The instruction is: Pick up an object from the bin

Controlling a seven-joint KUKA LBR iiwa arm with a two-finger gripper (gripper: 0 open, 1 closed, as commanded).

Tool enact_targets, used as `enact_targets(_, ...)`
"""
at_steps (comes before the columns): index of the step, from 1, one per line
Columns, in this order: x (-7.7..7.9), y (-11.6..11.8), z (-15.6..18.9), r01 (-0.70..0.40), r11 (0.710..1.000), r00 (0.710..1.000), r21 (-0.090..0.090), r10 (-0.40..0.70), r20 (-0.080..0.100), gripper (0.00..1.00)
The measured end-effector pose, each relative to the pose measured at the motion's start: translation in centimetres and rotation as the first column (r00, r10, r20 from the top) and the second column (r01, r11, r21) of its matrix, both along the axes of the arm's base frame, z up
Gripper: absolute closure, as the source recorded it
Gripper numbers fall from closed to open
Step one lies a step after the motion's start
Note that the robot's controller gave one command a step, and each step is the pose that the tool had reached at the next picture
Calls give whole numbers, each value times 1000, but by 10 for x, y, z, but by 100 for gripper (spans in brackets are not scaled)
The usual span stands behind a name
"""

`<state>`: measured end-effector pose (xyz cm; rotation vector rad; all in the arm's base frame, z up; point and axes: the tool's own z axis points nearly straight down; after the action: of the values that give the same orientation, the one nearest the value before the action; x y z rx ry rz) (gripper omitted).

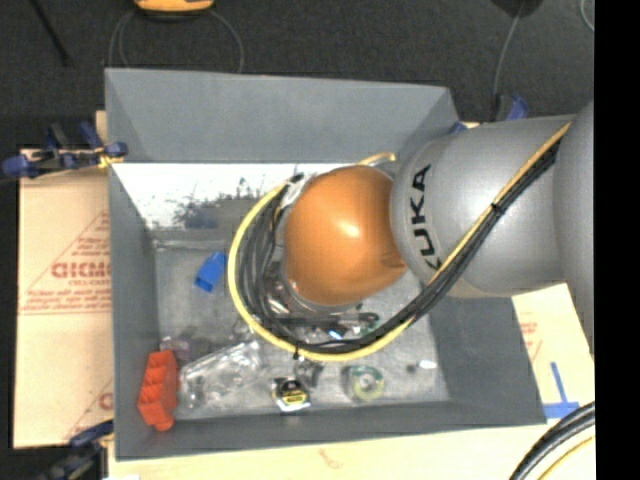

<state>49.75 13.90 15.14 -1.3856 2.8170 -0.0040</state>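
We saw the arm's orange domed wrist cover [335,233] over the middle of the grey metal bin [130,298], hiding most of the gripper [304,368]; whether it was spread or closed we could not tell. Just below it, at lower centre, lay a small yellow-and-black object [290,396] (perhaps a tape measure). A round greenish disc [363,381] sat right of it, crumpled clear plastic wrap [215,373] and an orange ridged plastic block [158,388] left, and a small blue block [210,271] at upper left.

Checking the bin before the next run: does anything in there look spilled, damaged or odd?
Nothing stands out. The blue block, orange ridged piece, clear plastic and small round thing lie loose in the bin. Dark speckled marks on its back wall look like wear.
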Motion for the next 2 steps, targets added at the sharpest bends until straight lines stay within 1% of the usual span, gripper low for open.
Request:
enact_targets(1,38,77,-52,-198,980,980,0,198,-4,0)
enact_targets(2,45,76,-65,-194,981,981,7,194,1,0)
